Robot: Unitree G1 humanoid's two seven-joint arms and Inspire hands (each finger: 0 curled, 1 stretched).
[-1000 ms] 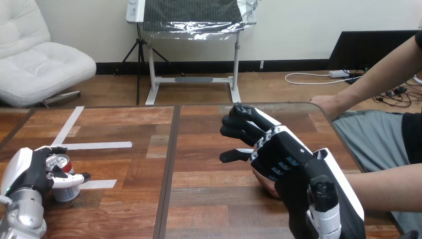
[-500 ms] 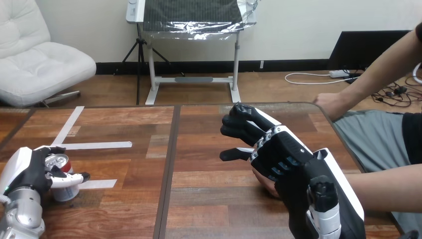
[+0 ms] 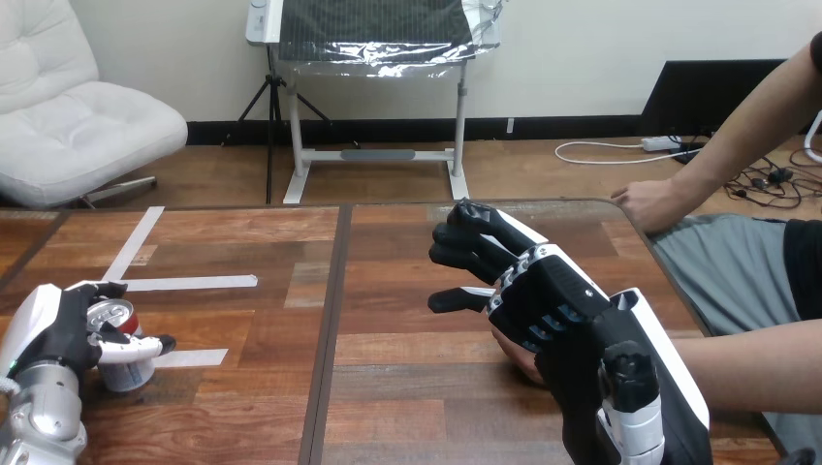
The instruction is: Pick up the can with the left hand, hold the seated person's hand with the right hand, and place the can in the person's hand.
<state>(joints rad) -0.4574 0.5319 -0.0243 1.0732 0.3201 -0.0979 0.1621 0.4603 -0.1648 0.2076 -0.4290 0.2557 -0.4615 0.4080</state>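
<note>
- Down close, the left hand (image 3: 60,334) is wrapped round the can (image 3: 122,373), thumb and fingers curled across its side just below the rim.
- The can stands upright inside that hand, and its base looks to be on the table (image 3: 388,387), so I'd say the lift is yet to come.
- Handling call: a thin metal drinks can, light if empty, with smooth walls that are slippery and dent easily. Mid-height round the body is the place to hold it, firm but not crushing, and kept upright.
- To the right of the left hand and well apart, the right hand (image 3: 548,295) lies over the person's hand (image 3: 514,356), which peeks out beneath its palm. Whether it actually grips, I cannot tell.
- My read: the can has the whole gap between the two hands to cross before the hand-over.
- Just beyond the left hand, a strip of pale tape (image 3: 189,283) lies on the wood.
- Farthest out, beyond the right hand, the person's other hand (image 3: 648,201) rests at the table's far edge.
</note>
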